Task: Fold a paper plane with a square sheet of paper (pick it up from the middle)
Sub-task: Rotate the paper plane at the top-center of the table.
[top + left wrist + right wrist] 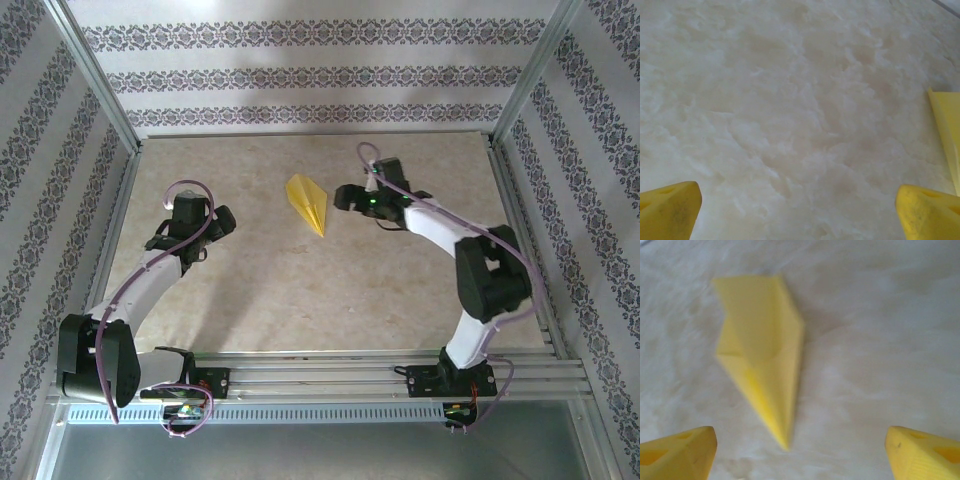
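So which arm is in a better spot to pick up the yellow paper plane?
Probably the right. The right gripper sits open just beside the paper plane, whose sharp tip points toward it in its wrist view. The left gripper, also open, is farther away across the table.

Paper plane [307,203] yellow; table [300,300] mottled cream; walls [300,75] white with grey bands, seemingly floral.

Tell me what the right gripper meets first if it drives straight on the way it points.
Probably the paper plane, lying on the table just ahead, its sharp tip toward the open right gripper; height is hard to judge.
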You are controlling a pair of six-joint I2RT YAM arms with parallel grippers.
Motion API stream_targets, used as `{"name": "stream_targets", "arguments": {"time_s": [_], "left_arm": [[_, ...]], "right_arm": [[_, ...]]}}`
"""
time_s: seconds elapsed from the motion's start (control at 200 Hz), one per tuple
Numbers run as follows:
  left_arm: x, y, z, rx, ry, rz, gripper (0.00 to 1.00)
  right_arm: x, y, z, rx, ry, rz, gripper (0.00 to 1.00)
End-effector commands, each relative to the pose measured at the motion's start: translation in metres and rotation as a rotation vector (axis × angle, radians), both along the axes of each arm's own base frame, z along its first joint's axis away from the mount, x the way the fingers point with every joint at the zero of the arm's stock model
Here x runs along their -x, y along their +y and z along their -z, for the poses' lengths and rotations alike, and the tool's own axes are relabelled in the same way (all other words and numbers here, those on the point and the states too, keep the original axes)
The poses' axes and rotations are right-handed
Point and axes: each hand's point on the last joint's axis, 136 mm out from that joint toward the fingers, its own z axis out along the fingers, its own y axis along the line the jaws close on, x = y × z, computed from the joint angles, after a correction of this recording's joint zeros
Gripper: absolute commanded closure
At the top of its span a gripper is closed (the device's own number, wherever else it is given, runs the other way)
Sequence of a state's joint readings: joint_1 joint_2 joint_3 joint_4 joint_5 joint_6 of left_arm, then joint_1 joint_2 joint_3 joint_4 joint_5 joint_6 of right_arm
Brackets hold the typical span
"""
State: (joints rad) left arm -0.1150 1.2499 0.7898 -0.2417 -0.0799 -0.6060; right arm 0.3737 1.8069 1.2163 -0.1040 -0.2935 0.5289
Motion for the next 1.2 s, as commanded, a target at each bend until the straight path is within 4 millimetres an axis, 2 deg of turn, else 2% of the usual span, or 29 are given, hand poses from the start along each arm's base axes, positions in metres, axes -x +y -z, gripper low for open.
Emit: {"name": "stream_targets", "arguments": {"time_s": [0.0,0.165,0.42,0.675,1.009,1.194], "left_arm": [[-0.002,-0.002,0.002,0.038,-0.015,0.007,0.01],[-0.002,-0.005,0.008,0.049,-0.003,0.021,0.01],[-0.002,-0.008,0.015,0.060,0.018,0.038,0.01],[-0.003,-0.009,0.017,0.058,0.023,0.042,0.01],[-0.003,-0.009,0.017,0.059,0.026,0.044,0.01],[-0.004,-0.010,0.017,0.061,0.028,0.046,0.01]], "right_arm": [[0.002,0.051,-0.004,-0.104,0.048,-0.102,0.14],[-0.009,0.086,0.017,-0.094,0.080,-0.135,0.17],[-0.025,0.094,0.033,-0.040,0.095,-0.103,0.18],[-0.014,0.094,0.055,-0.015,0.156,-0.105,0.18],[0.006,0.106,0.064,-0.045,0.231,-0.149,0.18],[0.015,0.120,0.058,-0.092,0.239,-0.198,0.18]]}}
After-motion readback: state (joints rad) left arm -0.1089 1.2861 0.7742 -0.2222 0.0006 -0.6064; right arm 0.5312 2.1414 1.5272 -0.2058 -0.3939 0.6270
